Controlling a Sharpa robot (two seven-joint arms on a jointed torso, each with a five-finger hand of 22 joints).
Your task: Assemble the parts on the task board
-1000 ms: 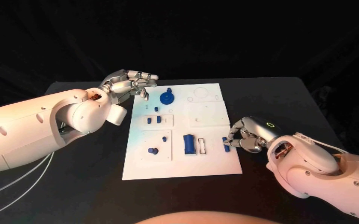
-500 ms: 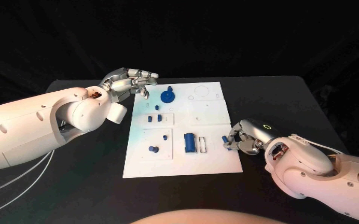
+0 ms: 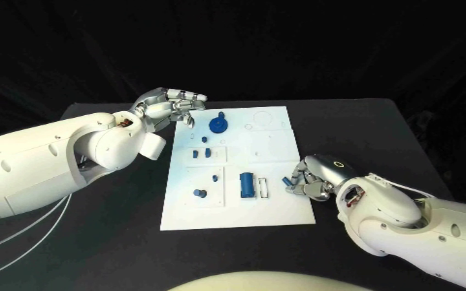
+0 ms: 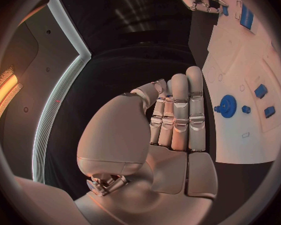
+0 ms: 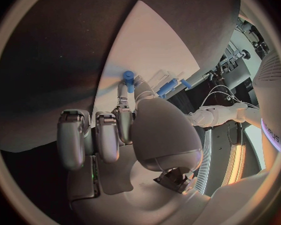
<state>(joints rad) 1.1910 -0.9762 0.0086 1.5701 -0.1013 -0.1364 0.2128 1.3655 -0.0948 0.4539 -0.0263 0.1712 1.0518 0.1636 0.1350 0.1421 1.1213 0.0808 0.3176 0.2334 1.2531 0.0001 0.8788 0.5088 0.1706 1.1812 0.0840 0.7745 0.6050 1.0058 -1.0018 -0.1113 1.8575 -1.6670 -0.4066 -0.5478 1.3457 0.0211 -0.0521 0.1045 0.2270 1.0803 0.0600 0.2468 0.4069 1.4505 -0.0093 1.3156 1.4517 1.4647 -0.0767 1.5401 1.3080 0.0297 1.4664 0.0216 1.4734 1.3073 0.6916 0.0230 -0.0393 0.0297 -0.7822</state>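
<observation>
The white task board (image 3: 277, 207) lies mid-table with a blue gear (image 3: 217, 126), a blue block (image 3: 246, 184) and small blue pieces (image 3: 201, 152) on it. At the board's right edge my right hand (image 3: 312, 180) pinches a small blue peg (image 3: 289, 182) between thumb and a finger; the right wrist view shows the peg (image 5: 128, 76) just over the board (image 5: 147, 45). My left hand (image 3: 173, 108) hovers off the board's far left corner, fingers curled in, holding nothing. From the left wrist, its fingers (image 4: 178, 110) lie together beside the gear (image 4: 227, 105).
A blue knob (image 3: 198, 193) stands in the board's near left square. Black table (image 3: 116, 237) surrounds the board on all sides. My right forearm (image 3: 398, 220) lies over the table's near right corner, and my left arm (image 3: 58, 163) covers the left side.
My right hand has shifted a little left toward the board's edge with the blue peg still pinched. The left hand has hardly moved.
</observation>
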